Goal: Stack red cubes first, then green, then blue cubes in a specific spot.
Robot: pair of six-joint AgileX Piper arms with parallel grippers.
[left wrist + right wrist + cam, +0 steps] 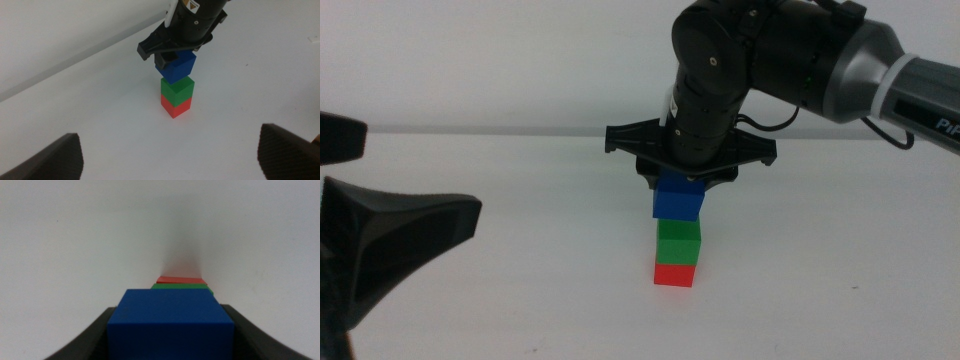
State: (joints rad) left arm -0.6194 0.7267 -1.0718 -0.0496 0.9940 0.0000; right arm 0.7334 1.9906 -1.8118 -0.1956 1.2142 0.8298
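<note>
White tabletop (520,300): right gripper (682,183), jaws clamped on matte blue cube (679,202), holds it just above green cube (679,241) atop red cube (675,274); final placement needs lowering, alignment, release.

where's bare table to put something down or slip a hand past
Bare white table lies right of the stack and in front of the red cube, and between the stack and the waiting left tool. It is crowded at the stack itself: the right tool holds the blue cube just above the green cube.
</note>
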